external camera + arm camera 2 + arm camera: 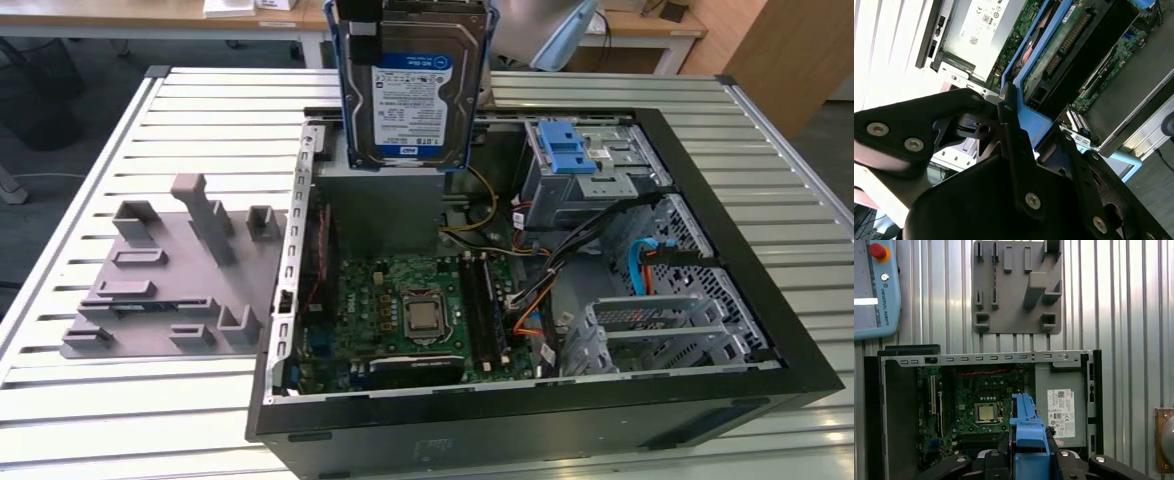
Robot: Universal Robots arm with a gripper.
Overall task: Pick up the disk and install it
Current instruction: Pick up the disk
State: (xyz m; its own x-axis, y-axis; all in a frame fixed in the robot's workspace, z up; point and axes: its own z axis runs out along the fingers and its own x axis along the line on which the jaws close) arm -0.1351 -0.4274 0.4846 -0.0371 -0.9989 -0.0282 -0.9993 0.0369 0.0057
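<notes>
Gripper (1000,103) clamped narrow on the blue bracket edge of the disk (407,85), disk hanging upright in the air over the open computer case (747,340), above the power supply (1061,400) end, motherboard (400,300) exposed, grey holder plate (160,280) on the slatted table (80,400) at the exterior view's left

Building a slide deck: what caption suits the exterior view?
Upright disk in its blue bracket, held above the open computer case; grey fixture plate beside it on the slatted table.

Open case (534,430), cables (574,255) beside cage (587,170)
</notes>
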